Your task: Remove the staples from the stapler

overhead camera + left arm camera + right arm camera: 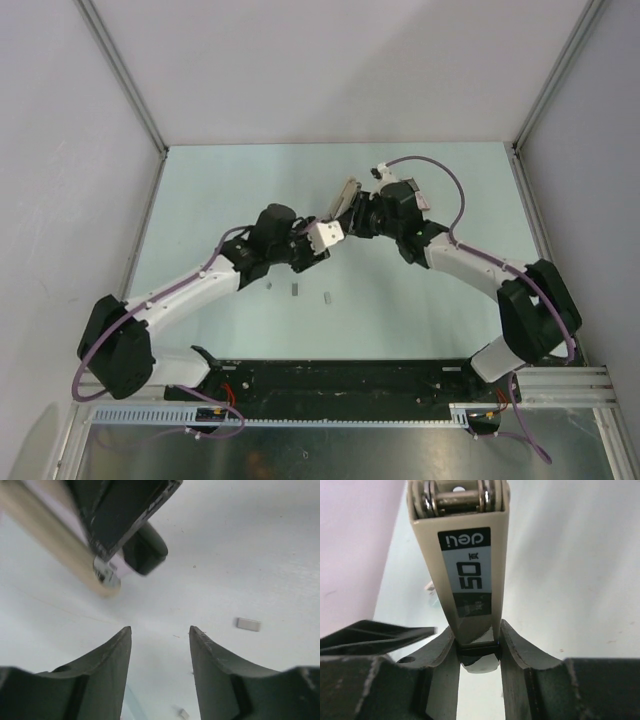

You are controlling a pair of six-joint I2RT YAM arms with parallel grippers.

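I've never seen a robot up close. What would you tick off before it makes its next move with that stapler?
1. Grip: the right gripper pinches the stapler by one end, a finger on each side. Ok.
2. Free hand: the left gripper is open, with nothing between its fingers. Ok.
3. Reach: the stapler hangs just ahead of the left gripper in the left wrist view. Ok, it seems.
4. Some staples out: a few small pieces lie on the table. Ok.
5. Stapler empty: its inside is hidden in every view. Cannot tell.
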